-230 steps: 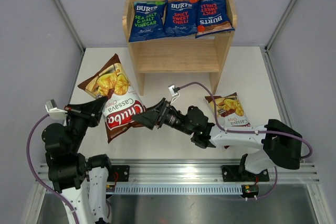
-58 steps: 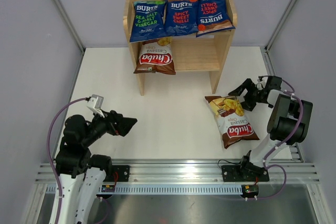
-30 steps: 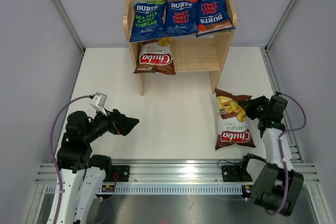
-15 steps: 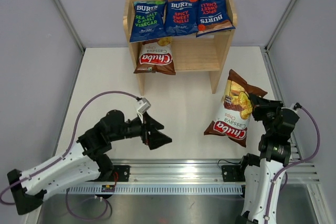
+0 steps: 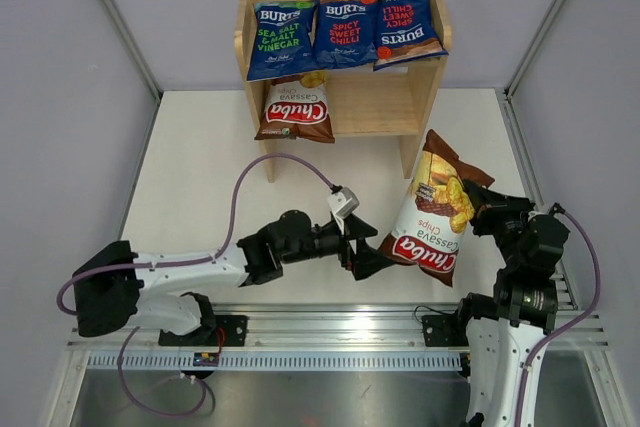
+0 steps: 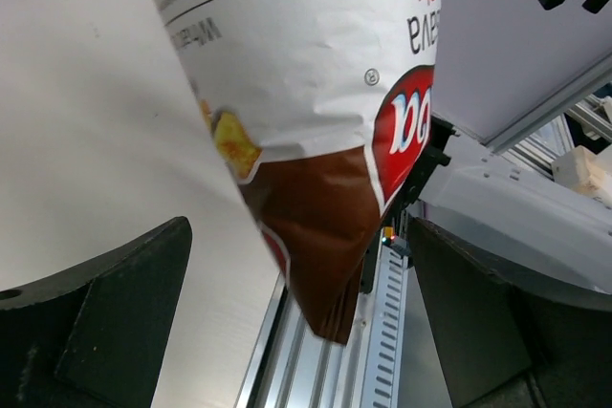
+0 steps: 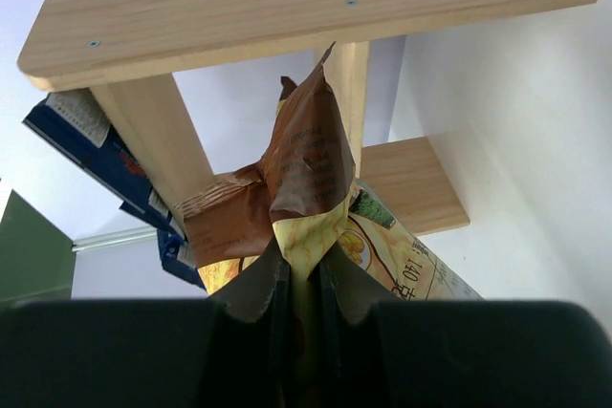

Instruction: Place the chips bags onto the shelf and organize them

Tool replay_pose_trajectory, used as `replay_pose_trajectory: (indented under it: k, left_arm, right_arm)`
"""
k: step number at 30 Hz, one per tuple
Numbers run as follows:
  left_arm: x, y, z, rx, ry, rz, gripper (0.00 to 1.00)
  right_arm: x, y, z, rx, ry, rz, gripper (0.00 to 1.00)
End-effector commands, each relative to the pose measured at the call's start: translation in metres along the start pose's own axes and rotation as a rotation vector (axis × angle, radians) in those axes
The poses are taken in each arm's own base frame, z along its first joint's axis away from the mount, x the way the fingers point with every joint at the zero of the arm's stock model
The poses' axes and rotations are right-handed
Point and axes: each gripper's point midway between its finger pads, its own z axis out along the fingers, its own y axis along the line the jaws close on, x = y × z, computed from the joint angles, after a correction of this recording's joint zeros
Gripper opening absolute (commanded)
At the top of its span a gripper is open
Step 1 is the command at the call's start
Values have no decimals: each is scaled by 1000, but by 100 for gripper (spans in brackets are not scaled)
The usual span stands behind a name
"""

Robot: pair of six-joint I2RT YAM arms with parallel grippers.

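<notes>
One brown-and-white glossy Chuba chips bag (image 5: pixel 432 217), pinched in my right gripper (image 5: pixel 479 209), left gripper (image 5: pixel 373 256) wide at its near corner. Risk: thin pinch slips, bag drops.

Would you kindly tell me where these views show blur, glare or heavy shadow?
Top external: sharp, evenly lit, sheen on the dark blue glossy bags atop the light wooden shelf. Left wrist: the left gripper looms dark and soft. Right wrist: the right gripper blurs; the brown-and-white Chuba bag is backlit.
</notes>
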Motion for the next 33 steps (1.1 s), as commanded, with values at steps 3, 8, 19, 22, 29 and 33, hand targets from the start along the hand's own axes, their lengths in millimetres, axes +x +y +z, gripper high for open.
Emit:
replay_pose_trajectory:
  k: [3, 8, 19, 22, 29, 33]
  left_arm:
    - [-64, -60, 15, 228, -254, 83, 99]
    - [-65, -66, 26, 249, -282, 84, 99]
    - [-73, -55, 23, 196, -448, -1, 99]
    - [-75, -59, 25, 200, -454, 14, 99]
    - [-75, -34, 21, -19, -483, 47, 99]
    - [-79, -14, 9, -118, -534, 10, 99]
  right_arm:
    - [15, 35, -14, -90, 57, 26, 0]
    - [23, 38, -16, -105, 103, 56, 0]
    - [33, 64, -28, -175, 152, 117, 0]
    - [37, 70, -32, -188, 173, 122, 0]
    - [45, 86, -44, -225, 205, 122, 0]
    - [48, 90, -49, -239, 216, 120, 0]
